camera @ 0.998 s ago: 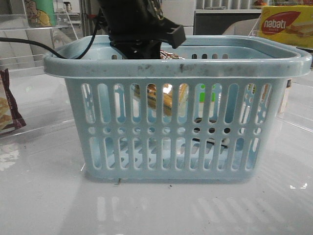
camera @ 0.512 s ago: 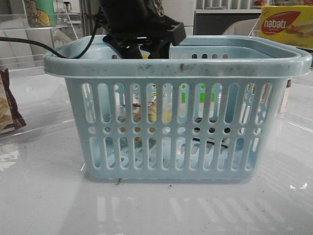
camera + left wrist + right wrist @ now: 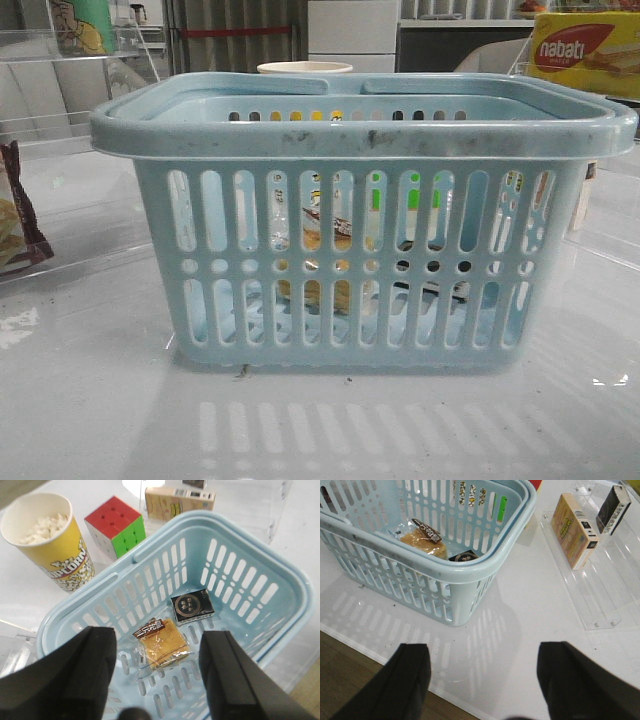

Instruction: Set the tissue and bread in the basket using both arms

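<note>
Both the bread (image 3: 163,649) and the tissue (image 3: 192,606) lie on the floor of the basket (image 3: 260,562), just beside each other. Above the basket, the left gripper (image 3: 158,675) hangs spread and empty; beside it, the right gripper (image 3: 484,680) is likewise spread and empty

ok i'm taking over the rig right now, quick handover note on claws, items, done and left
Left claw: open, empty, above the basket.
Right claw: open, empty, over bare table beside the basket.
Bread: on the basket floor.
Tissue: on the basket floor, next to the bread.
Done: both items are in the basket.
Left: no item remains to place; probably just park both arms.
</note>
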Controlling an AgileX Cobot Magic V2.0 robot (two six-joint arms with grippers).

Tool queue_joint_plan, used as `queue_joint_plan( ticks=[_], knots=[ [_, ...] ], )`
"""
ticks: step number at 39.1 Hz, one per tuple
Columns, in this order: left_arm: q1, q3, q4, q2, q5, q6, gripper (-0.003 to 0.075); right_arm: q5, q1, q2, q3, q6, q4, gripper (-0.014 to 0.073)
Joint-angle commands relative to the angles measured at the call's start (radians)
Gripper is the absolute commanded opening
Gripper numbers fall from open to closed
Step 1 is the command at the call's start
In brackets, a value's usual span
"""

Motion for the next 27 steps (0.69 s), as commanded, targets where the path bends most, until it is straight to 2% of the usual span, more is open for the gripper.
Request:
queue_joint_plan(
  ticks=[1,17,27],
  knots=[
    [-0.007,0.055,-0.022,-0.144,-0.062,0.001,0.0435,-0.073,0.005,0.006,-0.024,-0.004,-0.006,0.055],
    [-0.007,0.522,-0.024,-0.603,-0.118,0.0,0.0435,-0.073,0.005,0.006,-0.024,-0.004,-0.006,0.055],
    [-0.007,0.731,-0.024,-0.803,-0.121,-0.002,0.0435,-0.071,0.005,0.006,-0.024,-0.004,-0.006,0.055]
  ],
)
